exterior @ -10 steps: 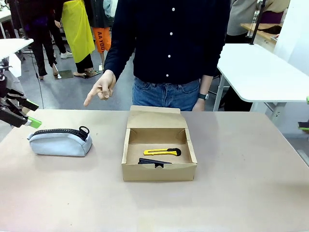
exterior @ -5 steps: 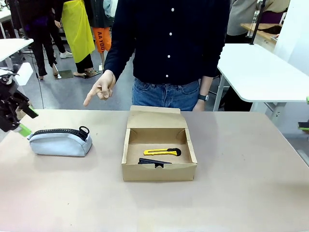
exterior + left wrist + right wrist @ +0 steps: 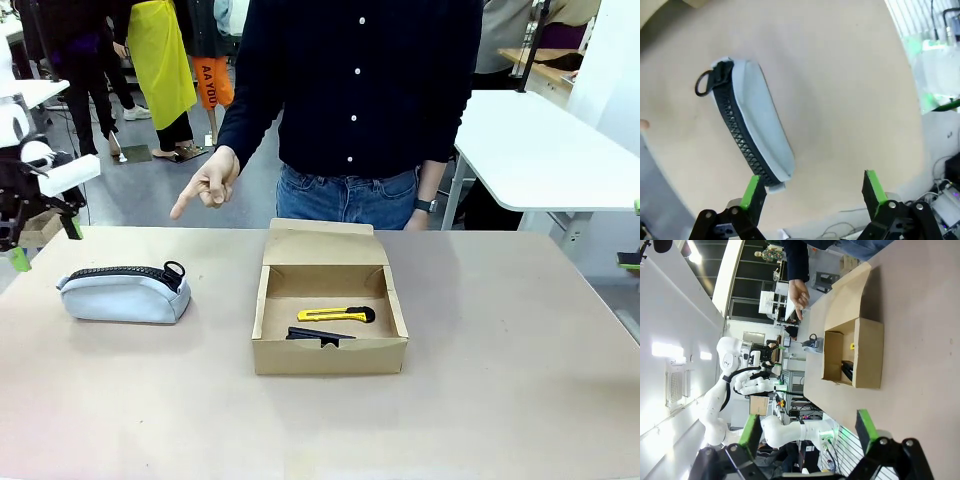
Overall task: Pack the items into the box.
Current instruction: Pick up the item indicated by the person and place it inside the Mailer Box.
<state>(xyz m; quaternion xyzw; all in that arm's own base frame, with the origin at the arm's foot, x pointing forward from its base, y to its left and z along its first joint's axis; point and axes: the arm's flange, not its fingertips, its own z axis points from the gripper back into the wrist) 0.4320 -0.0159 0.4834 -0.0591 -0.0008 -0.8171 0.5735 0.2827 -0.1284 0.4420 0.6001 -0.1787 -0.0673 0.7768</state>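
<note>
Sitting left of the box (image 3: 330, 357) is the pouch (image 3: 124, 293), long axis left-right, well apart from it. The knife (image 3: 336, 314) and stapler (image 3: 318, 335) lie inside the box. The left gripper (image 3: 811, 187) is nearer, fingers apart, off the pouch's left end and probably above it. The pouch tip sits by one finger, not centred. The right gripper (image 3: 808, 427), also spread, is far right.

table (image 3: 500, 400) beige | on it: grey pouch (image 3: 125, 293) at left | cardboard box (image 3: 330, 357) open, centre
</note>
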